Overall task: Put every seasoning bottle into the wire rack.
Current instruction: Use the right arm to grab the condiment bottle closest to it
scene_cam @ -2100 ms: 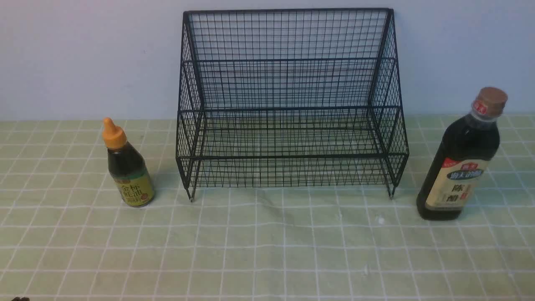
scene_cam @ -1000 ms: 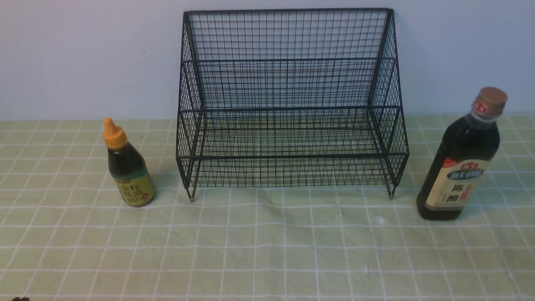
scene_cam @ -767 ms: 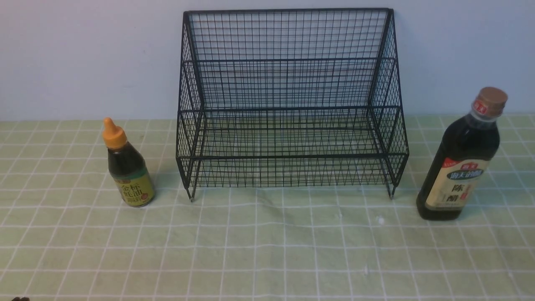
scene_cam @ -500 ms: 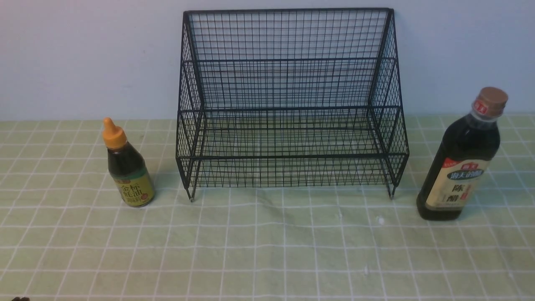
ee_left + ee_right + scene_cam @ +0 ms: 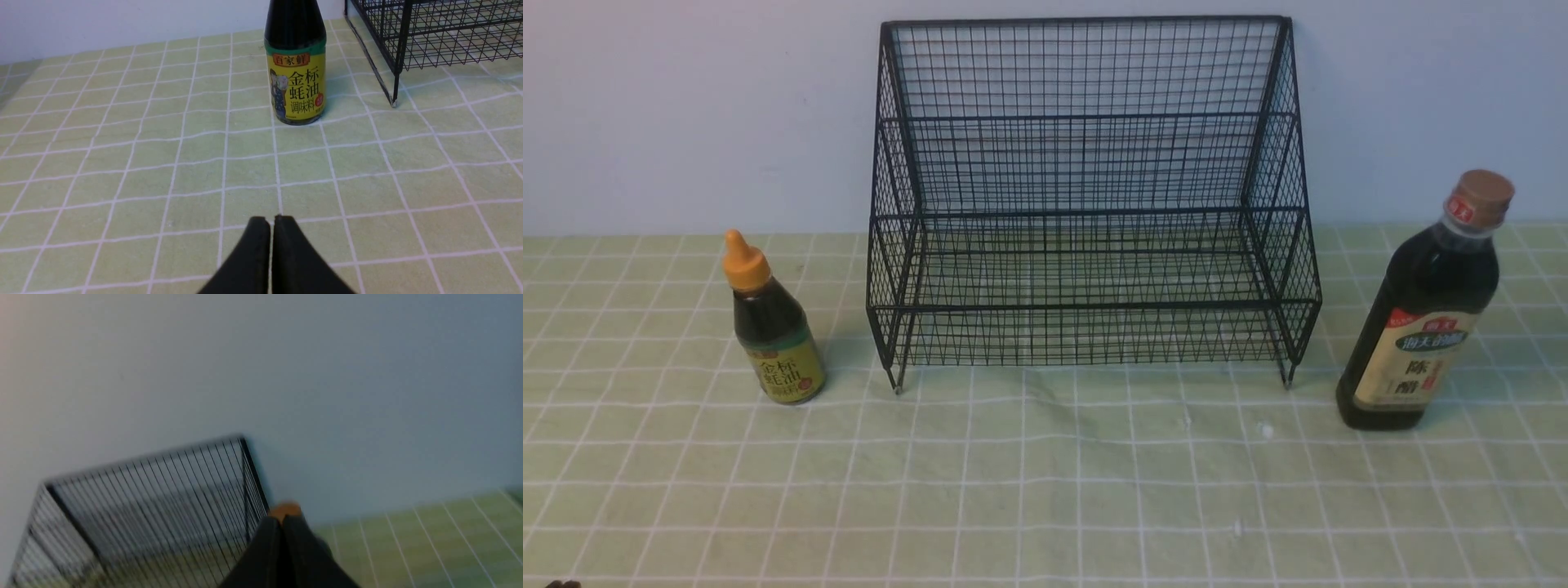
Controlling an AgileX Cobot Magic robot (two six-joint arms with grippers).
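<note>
Two closed claws, holding nothing
The oyster sauce bottle (image 5: 297, 81) stands ahead of the left claw (image 5: 272, 222); the vinegar bottle (image 5: 1417, 327) is ahead of the right claw (image 5: 286, 522).

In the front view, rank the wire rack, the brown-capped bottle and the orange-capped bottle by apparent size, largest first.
1. Wire rack
2. Brown-capped bottle
3. Orange-capped bottle
</note>
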